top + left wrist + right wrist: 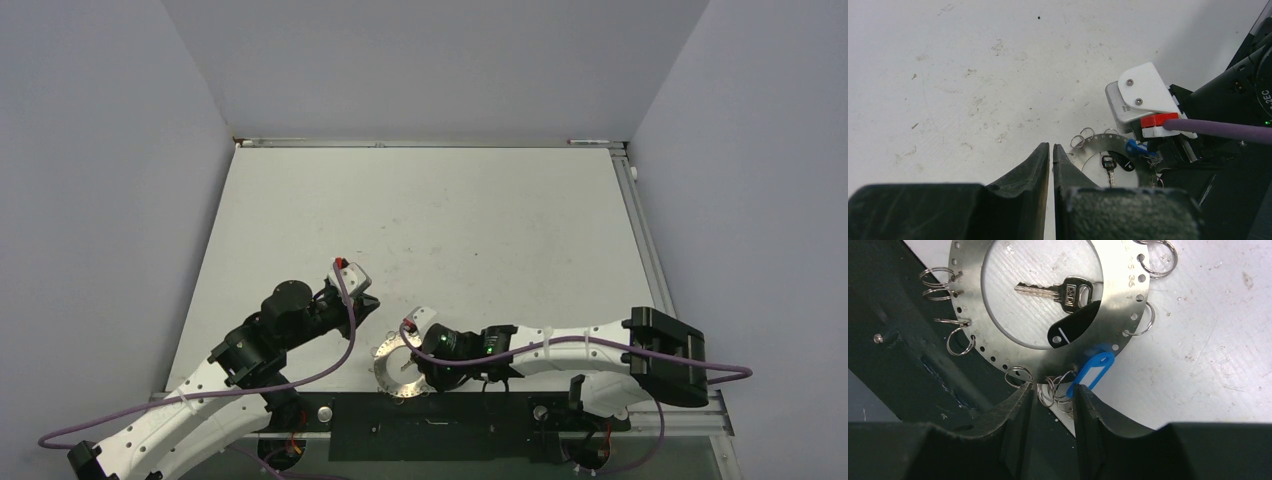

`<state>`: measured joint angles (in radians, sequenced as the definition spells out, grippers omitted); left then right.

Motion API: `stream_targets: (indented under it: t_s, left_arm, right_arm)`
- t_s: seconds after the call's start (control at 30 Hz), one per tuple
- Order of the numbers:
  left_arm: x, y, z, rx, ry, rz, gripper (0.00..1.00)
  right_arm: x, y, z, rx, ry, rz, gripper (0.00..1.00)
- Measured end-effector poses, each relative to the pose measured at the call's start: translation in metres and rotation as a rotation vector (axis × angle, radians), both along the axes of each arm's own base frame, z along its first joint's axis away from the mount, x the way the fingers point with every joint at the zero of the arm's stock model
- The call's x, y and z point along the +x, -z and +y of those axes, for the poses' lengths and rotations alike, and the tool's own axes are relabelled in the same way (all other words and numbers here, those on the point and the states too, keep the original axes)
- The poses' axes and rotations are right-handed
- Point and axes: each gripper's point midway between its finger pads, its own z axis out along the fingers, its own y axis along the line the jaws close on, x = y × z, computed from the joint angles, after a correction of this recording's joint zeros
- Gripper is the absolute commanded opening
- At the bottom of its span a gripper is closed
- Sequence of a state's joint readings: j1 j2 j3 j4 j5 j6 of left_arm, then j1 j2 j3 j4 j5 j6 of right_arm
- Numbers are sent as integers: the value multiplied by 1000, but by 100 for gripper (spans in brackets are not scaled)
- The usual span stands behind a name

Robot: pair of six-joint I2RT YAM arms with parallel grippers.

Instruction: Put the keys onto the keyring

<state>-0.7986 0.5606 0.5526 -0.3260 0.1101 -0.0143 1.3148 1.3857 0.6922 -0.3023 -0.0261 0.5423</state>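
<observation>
- Two dark fingers (1008, 420) of the right gripper (1051, 390) fill the bottom of the right wrist view. They stand a little apart, with a narrow gap between the tips.
- Inside this gap sits a small bunch of wire loops (1055, 390) from the outer edge of the keyring (1120, 305). A thin dark space shows between the loops and the finger on the left of the frame, so the loops are not clamped.
- Just above the gap lies a blue tag (1091, 371), tilted. Its lower end reaches the tip of the finger on the right of the frame.
- The keyring lies flat in the upper centre of this view. Its left part is over a dark strip (898, 340) and the rest is on the white surface (1208, 340).
- Within the wide hole of the keyring lies a silver key (1073, 290) with its blade pointing to the left of the frame. A black oval tag (1073, 327) lies just below it and overlaps the inner edge of the keyring.
- At the bottom centre of the left wrist view, the left gripper (1051, 147) has its fingers almost together, with only a thin slit between them. It holds nothing.
- In the top view the keyring is at the lower centre, at the near edge of the surface, partly under the right gripper. The left gripper is near it, up and to the left, and not touching.
</observation>
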Motion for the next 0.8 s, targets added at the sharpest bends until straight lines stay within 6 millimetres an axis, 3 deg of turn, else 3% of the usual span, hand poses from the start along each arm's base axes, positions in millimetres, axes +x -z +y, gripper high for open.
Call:
stream_targets:
  t_s: [0.43,0.67,0.8]
  left_arm:
    - [0,0,0,0,0,0,5]
    - [0,0,0,-1,2,1,5]
    - [0,0,0,-1,2,1,5]
  right_arm:
    - [4,0,-4,-61,12,-63,29]
    - [4,-9,5,-57,4,-95,29]
    - [5,-3,7,-101,3,-110,30]
